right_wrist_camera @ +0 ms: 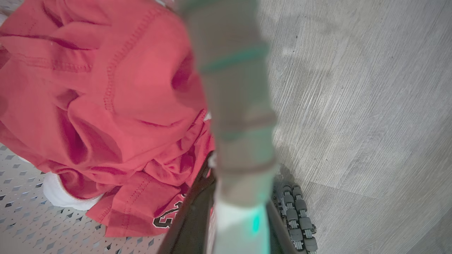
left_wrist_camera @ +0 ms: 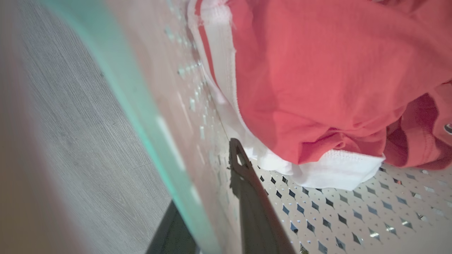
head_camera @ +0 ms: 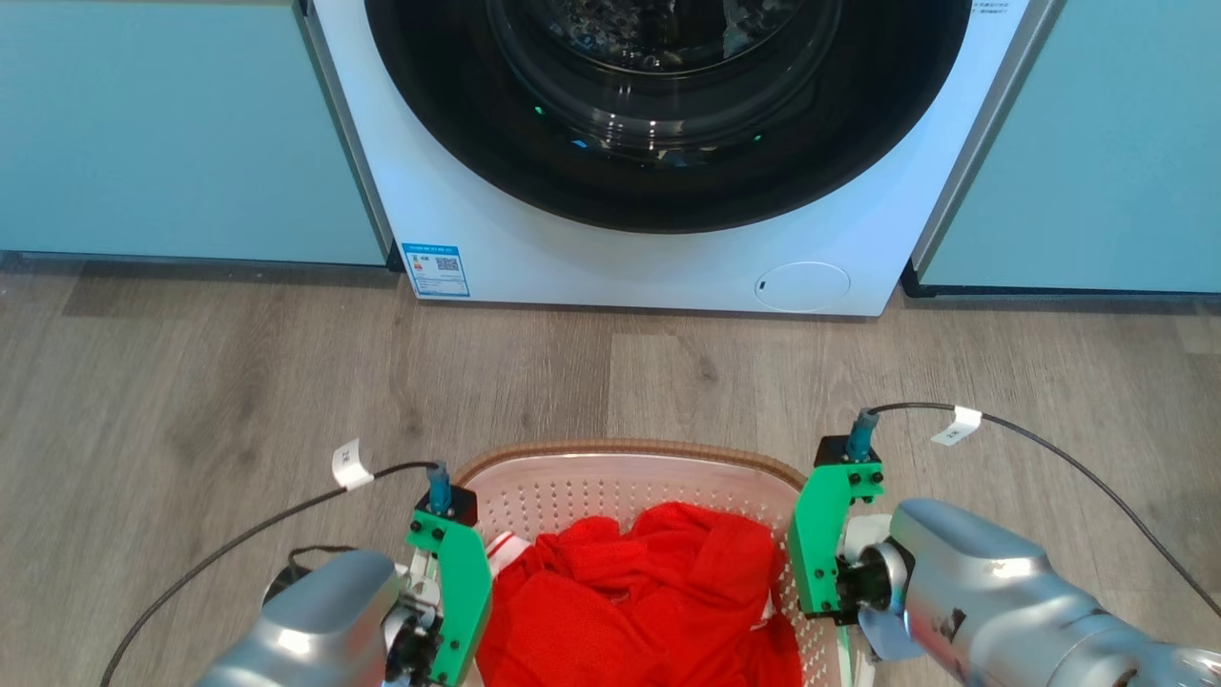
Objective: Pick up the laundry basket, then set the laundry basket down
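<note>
The laundry basket (head_camera: 630, 453) sits at the bottom centre of the head view, on the wood-look floor (head_camera: 191, 382) in front of a white washing machine (head_camera: 649, 258) whose dark round door fills the top centre, with teal cabinet fronts (head_camera: 172, 134) to the left and right of it. Whether the basket's base touches the floor cannot be told. A crumpled red garment (head_camera: 630, 592) with white trim lies inside, on the perforated bottom. A silver forearm with a green bracket (head_camera: 463, 582) stands at the basket's left wall, and a matching bracket (head_camera: 825, 544) stands at its right wall; a black cable with a white tag (head_camera: 351, 465) loops away from each. In the left wrist view the left gripper (left_wrist_camera: 208, 201) straddles the basket wall, which runs as a blurred band from the upper left to the bottom centre: one dark finger (left_wrist_camera: 250, 197) lies against its inner face and the other shows outside it, so the pair pinches the wall. In the right wrist view the right gripper (right_wrist_camera: 236, 201) grips the opposite wall the same way, a dark finger (right_wrist_camera: 190, 218) on the garment side and the other on the floor side, beside a row of small grey rollers (right_wrist_camera: 298, 218) at the lower right.
</note>
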Available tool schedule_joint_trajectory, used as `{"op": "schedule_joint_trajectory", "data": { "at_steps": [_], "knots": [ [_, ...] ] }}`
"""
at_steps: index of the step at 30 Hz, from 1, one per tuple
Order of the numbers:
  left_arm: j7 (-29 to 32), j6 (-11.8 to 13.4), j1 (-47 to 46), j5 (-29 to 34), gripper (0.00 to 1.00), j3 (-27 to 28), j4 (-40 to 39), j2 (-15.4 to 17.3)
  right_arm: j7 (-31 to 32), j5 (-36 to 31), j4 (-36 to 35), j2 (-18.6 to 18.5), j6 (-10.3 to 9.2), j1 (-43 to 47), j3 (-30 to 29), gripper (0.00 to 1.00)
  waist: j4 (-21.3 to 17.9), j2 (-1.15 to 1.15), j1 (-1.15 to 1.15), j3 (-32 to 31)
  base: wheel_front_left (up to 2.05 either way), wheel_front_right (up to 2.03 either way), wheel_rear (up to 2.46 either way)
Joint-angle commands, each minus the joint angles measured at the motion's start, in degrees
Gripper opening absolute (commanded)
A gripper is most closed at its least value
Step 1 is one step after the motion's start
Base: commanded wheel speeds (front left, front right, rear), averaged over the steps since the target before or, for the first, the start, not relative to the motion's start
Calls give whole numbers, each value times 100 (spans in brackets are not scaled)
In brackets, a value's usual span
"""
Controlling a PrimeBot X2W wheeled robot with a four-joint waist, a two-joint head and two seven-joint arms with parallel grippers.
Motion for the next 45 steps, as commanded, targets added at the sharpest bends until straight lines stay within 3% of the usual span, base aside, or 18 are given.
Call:
{"op": "schedule_joint_trajectory", "data": {
  "at_steps": [1,45],
  "knots": [
    [59,-96,-120,67,0,-39,-175,-82,-71,-33,-230,177,90,-169,18,0,2,0,0,-6,0,0,0],
    [100,-96,-66,76,0,-39,-146,-90,-128,-61,-230,143,90,-92,43,0,30,0,0,-76,0,0,0]
  ]
}}
